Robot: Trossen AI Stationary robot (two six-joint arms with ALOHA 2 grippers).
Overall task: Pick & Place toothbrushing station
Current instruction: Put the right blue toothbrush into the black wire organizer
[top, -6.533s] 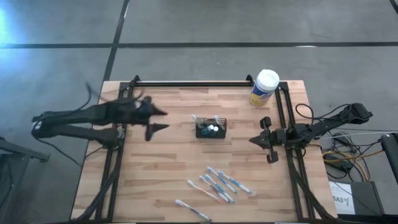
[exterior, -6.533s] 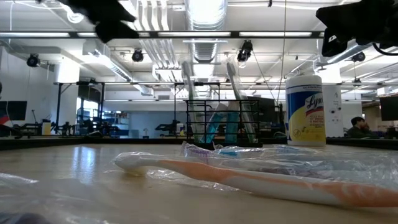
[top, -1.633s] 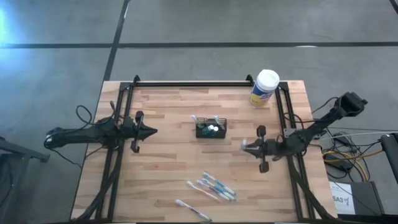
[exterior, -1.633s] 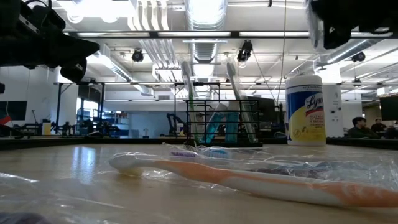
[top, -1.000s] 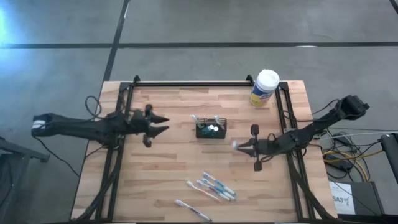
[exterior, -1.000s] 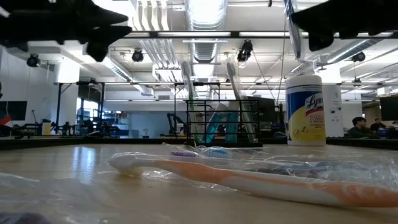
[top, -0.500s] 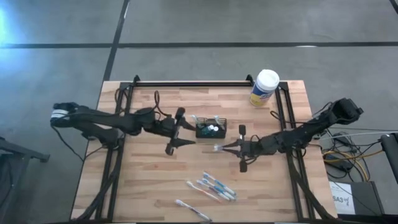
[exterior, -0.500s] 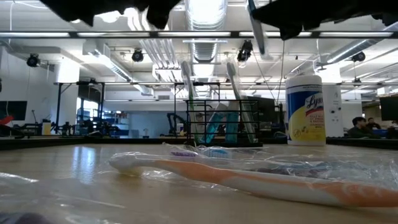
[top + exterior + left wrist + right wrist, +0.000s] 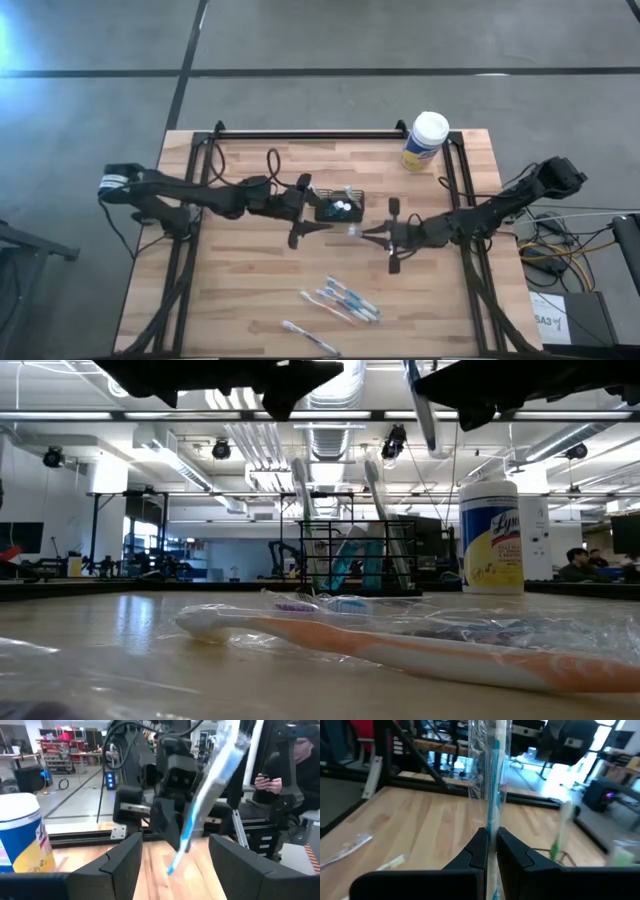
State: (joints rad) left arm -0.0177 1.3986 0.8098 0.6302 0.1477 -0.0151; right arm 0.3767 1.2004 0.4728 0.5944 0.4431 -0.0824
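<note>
The right gripper (image 9: 362,232), clamped on a wrapped toothbrush (image 9: 490,780) at frame centre, faces the left gripper (image 9: 312,212), spread wide beside the black caddy (image 9: 339,206), so a handover looks next: left closes, right lets go.

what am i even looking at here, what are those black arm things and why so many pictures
Two robot arms work at a wooden table. One camera looks straight down, one sits at table height, and one rides on each wrist. The right gripper is shut on a wrapped toothbrush, held upright near the black mesh caddy. The left gripper is open beside that caddy, facing the right one. More wrapped toothbrushes lie on the table's near part, and a white-lidded wipes canister stands at the far right corner.
</note>
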